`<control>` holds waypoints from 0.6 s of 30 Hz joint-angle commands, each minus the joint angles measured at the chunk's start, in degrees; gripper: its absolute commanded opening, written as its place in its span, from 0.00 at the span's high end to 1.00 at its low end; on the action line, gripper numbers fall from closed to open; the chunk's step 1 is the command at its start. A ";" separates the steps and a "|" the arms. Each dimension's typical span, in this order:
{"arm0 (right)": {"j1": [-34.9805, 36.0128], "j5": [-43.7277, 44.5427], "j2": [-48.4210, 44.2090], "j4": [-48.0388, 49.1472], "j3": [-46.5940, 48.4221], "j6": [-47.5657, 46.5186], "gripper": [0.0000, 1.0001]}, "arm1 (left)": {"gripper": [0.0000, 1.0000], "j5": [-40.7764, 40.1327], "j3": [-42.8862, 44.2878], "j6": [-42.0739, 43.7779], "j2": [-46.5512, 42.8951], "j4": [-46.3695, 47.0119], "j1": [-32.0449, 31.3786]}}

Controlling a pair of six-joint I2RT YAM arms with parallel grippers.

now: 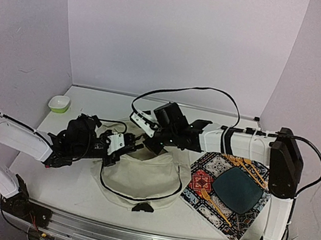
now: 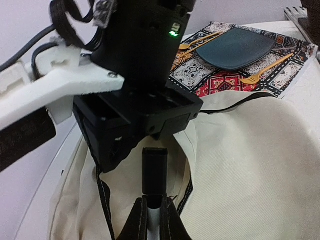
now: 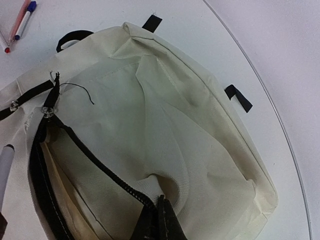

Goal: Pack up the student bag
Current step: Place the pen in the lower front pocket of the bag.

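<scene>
The student bag lies flat, mid-worktop. Right jaws pinch its zip-lined mouth edge; left jaws clamp a white marker. Good practice — hold the mouth wide, then feed the marker in lengthwise, clear of the zipper.

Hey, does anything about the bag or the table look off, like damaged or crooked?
A loose black thread sticks out on the student bag beside the upper end of the zipper, like fraying. The patterned placemat lies at an angle to the edge of the table. Nothing looks spilled.
</scene>
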 commanded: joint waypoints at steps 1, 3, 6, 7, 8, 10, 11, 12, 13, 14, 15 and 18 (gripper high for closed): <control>0.02 -1.23 -4.00 0.61 3.21 1.26 0.98 | 1.00 3.21 3.08 11.68 1.74 4.07 -0.17; 0.06 -1.43 -4.06 0.55 3.33 1.35 0.98 | 1.00 2.67 3.56 14.91 3.15 4.02 -0.14; 0.04 -1.80 -4.06 0.38 3.76 1.41 0.98 | 1.00 1.62 4.34 18.31 5.61 3.94 -0.16; 0.03 -1.89 -4.06 0.29 3.88 1.43 0.98 | 1.00 1.14 4.58 19.39 6.50 3.94 -0.15; 0.02 -1.99 -4.06 0.20 3.99 1.48 0.98 | 1.00 0.50 4.90 20.19 7.30 3.94 -0.14; 0.02 -2.14 -4.11 0.00 4.24 1.53 0.98 | 1.00 -0.94 5.45 21.55 9.04 3.90 -0.14; 0.01 -2.18 -4.17 -0.05 4.33 1.54 0.98 | 1.00 -1.70 5.77 22.21 9.78 3.83 -0.14; 0.02 -2.23 -4.21 -0.06 4.38 1.54 0.98 | 1.00 -2.40 6.11 22.82 10.54 3.78 -0.14; 0.03 -2.33 -4.22 -0.06 4.43 1.54 0.98 | 1.00 -3.13 6.41 23.39 11.30 3.71 -0.14; 0.05 -2.47 -4.19 -0.06 4.52 1.54 0.98 | 1.00 -3.79 6.71 23.87 11.97 3.60 -0.14; 0.06 -2.61 -4.13 -0.06 4.62 1.54 0.98 | 1.00 -4.50 7.10 24.51 12.50 3.62 -0.14; 0.03 -2.94 -3.96 -0.15 4.81 1.65 0.98 | 1.00 -7.60 8.08 26.31 13.92 3.65 -0.14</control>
